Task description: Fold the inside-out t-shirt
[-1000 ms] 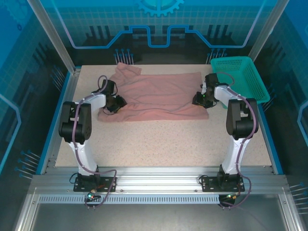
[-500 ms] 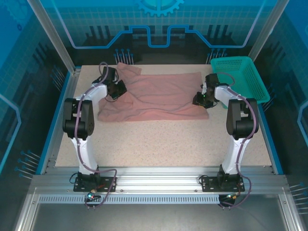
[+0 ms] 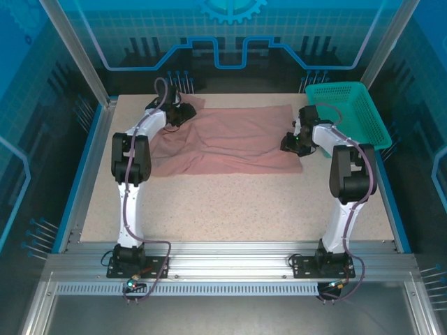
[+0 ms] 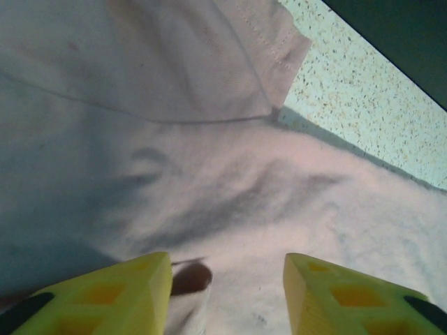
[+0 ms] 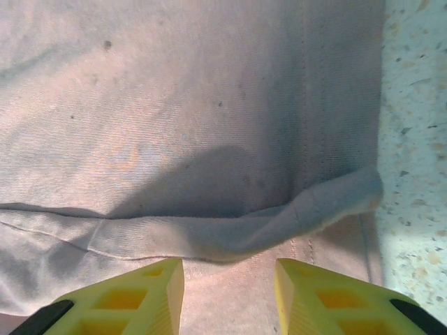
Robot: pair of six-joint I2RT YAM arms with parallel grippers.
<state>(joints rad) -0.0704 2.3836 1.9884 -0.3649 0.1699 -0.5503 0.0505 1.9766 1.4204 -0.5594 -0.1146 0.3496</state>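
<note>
The inside-out t-shirt [image 3: 230, 136], dusty pink, lies spread across the far half of the table. My left gripper [image 3: 180, 113] hovers over its far left corner, next to a hemmed sleeve edge [image 4: 276, 49]. In the left wrist view that gripper [image 4: 227, 262] is open, its yellow fingers [image 4: 133, 293] apart over wrinkled cloth [image 4: 244, 174]. My right gripper [image 3: 288, 144] sits at the shirt's right edge. Seen from the right wrist, it [image 5: 229, 264] is open, with flat cloth [image 5: 195, 105] under the gap and a turned-over hem fold [image 5: 314, 209] just ahead.
A teal mesh basket [image 3: 349, 112] stands at the far right corner, close behind the right arm. Bare speckled table [image 3: 230, 209] stretches from the shirt's near edge to the arm bases. Blue enclosure walls ring the table.
My left gripper travelled from the shirt's near left part up to its far left corner, and its jaws shut briefly and came apart again. The right gripper stayed in place.
</note>
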